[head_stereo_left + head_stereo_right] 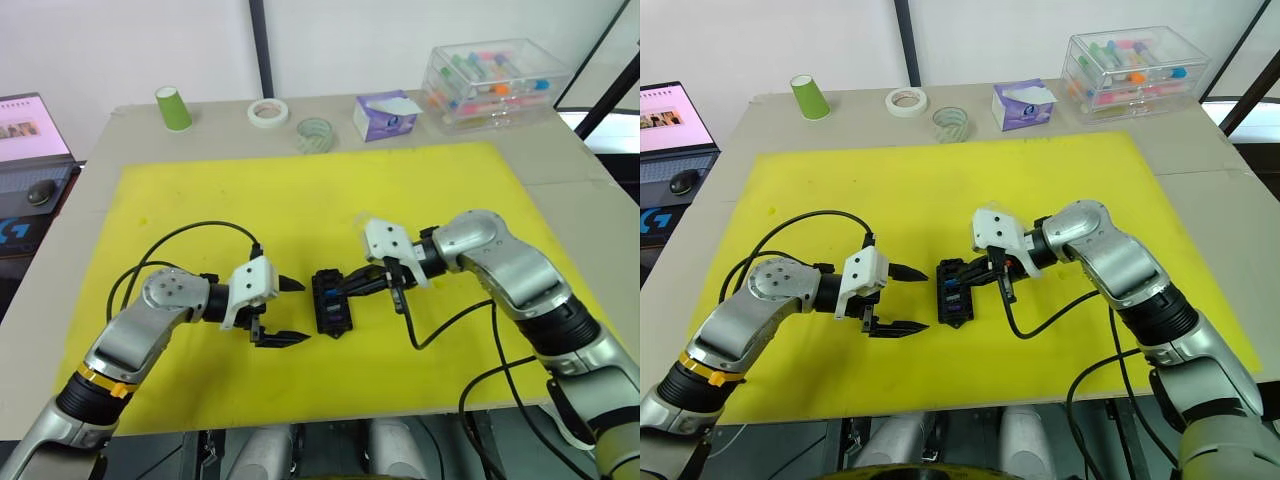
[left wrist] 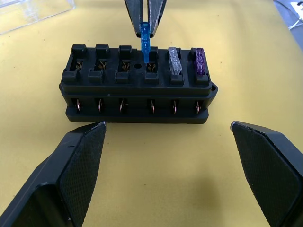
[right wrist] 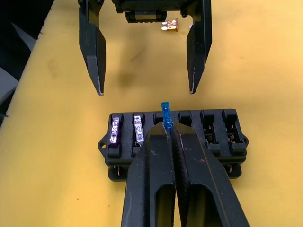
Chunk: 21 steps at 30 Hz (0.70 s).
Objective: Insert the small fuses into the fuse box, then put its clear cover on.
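The black fuse box [image 1: 330,300] lies on the yellow mat [image 1: 300,190] between my two grippers. A purple fuse [image 2: 199,60] and a grey-clear fuse [image 2: 174,60] sit in the two slots at one end. My right gripper [image 3: 169,135] is shut on a teal-blue fuse [image 2: 146,42], held upright. Its lower end is at the mouth of the slot beside the grey-clear one. My left gripper [image 1: 300,312] stands open just left of the box, touching nothing. The clear cover [image 2: 33,12] lies on the mat beyond the box. An amber fuse [image 3: 169,27] lies on the mat under the left gripper.
Along the table's far edge stand a green cup [image 1: 173,107], two tape rolls [image 1: 268,112] [image 1: 314,134], a purple tissue box [image 1: 385,115] and a big clear case of coloured tubes [image 1: 495,82]. A laptop [image 1: 30,130] sits off the left side. Black cables trail from both wrists.
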{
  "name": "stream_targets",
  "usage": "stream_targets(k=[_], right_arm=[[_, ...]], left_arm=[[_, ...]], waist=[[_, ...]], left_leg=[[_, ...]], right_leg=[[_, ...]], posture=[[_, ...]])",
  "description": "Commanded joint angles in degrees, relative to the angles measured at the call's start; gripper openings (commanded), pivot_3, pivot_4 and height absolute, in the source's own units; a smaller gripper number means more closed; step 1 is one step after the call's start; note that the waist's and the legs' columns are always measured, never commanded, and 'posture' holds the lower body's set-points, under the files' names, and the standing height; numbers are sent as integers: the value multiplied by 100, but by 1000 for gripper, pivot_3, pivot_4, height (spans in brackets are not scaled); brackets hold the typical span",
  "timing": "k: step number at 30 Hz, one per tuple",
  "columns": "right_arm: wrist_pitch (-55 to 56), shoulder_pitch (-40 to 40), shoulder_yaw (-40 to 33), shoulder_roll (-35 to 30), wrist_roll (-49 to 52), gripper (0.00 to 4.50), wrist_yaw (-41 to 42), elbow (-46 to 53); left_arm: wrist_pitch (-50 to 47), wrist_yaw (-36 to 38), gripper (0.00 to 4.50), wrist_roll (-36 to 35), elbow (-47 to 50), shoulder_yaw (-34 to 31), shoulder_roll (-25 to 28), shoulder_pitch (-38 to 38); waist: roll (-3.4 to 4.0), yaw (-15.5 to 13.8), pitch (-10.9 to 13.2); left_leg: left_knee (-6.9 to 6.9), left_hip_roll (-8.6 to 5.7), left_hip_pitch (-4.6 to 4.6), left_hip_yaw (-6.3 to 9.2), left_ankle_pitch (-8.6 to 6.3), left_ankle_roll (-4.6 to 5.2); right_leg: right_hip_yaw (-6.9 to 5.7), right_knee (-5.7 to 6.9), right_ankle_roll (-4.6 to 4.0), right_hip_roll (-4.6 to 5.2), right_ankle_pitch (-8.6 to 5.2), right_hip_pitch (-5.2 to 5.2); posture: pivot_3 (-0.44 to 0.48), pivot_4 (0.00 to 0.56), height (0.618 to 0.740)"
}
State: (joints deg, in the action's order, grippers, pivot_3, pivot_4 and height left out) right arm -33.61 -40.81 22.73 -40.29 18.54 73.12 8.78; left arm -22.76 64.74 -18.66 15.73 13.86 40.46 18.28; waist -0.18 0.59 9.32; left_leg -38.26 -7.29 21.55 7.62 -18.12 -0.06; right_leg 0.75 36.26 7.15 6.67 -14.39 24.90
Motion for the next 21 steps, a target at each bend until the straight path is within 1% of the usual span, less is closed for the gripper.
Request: stream_targets(k=[1,7,21], right_arm=[[-12,13,-177,28,64,0,-1,154],[-163,74,-162,27,91,0,-1,217],[-126,108,-184,50,43,0,-93,194]], left_arm=[[118,14,4423,7,76,-70,7,-11],[110,-3,4423,2,96,-93,2,-30],[123,11,4423,14,125,-85,15,-52]], waist=[[0,-1,0],[0,1,0],[0,0,0]], left_leg=[[0,0,0,0,0,0],[0,0,0,0,0,0],[0,0,0,0,0,0]], right_leg=[[0,0,0,0,0,0],[0,0,0,0,0,0],[0,0,0,0,0,0]], posture=[[0,150,740],[0,150,740],[0,150,740]])
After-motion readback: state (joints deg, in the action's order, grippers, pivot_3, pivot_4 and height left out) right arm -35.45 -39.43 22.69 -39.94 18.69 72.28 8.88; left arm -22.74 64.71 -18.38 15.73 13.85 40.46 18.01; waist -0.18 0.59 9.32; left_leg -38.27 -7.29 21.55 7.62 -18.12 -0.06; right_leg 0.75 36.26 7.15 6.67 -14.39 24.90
